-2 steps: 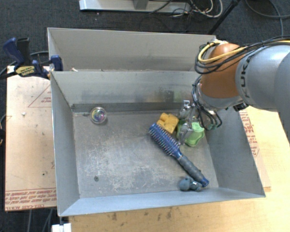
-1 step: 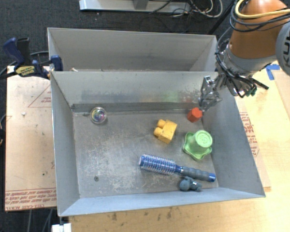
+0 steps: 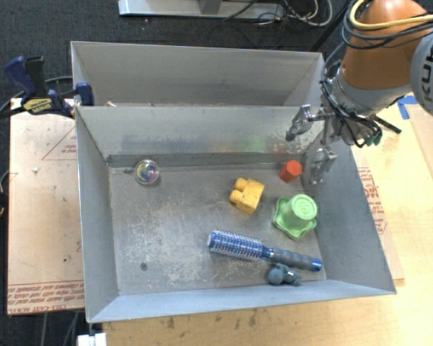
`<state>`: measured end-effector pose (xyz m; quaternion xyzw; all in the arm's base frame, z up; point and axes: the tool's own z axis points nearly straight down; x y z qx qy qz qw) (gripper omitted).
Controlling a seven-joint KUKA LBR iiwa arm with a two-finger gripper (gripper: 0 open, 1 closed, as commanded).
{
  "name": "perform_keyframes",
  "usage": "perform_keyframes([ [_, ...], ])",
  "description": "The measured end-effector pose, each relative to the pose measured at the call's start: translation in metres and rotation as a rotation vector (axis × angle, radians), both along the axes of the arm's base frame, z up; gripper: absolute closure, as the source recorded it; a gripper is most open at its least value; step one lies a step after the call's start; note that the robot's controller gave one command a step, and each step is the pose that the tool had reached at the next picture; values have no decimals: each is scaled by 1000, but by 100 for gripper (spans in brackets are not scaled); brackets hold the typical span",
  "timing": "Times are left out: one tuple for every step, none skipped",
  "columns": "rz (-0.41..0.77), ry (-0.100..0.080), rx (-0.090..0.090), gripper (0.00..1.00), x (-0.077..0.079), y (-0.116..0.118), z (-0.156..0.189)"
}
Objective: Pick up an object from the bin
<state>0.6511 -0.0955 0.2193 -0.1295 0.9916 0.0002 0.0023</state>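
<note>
The jaws hang in the bin's (image 3: 202,78) far right corner, toward 2 o'clock from the middle of the floor. They look apart, one metal finger (image 3: 298,125) splayed toward 10 o'clock and the other (image 3: 321,163) pointing toward 6 o'clock, with nothing between them.

The nearest thing is a small red stub (image 3: 291,169) on the floor just under the back wall. It lies at about 7 o'clock from the jaws, just beside the lower finger and apart from it. It is short and roundish, so it shows no long axis to line up with. My guess is that a grasp on it would need a short shift toward 7 o'clock and then a descent.

The arm (image 3: 382,42) comes in from 2 o'clock. Its orange wrist sits above the right rim, with cables trailing, and it is tilted down and inward toward the corner.

The other things lie further off:
- A green lobed cup (image 3: 296,215) is at 6 o'clock from the jaws.
- A yellow block (image 3: 246,194) is at 8 o'clock.
- A blue brush (image 3: 260,249) lies beyond those two, its long axis running from 10 to 4 o'clock.
- A grey lump (image 3: 283,275) sits by the brush handle.
- A clear ball (image 3: 146,171) is well apart at 9 o'clock.
</note>
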Motion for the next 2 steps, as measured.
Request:
perform_keyframes([
  [120,-4,-1,0,-37,64,-121],
  [121,-2,0,100,-38,64,-123],
])
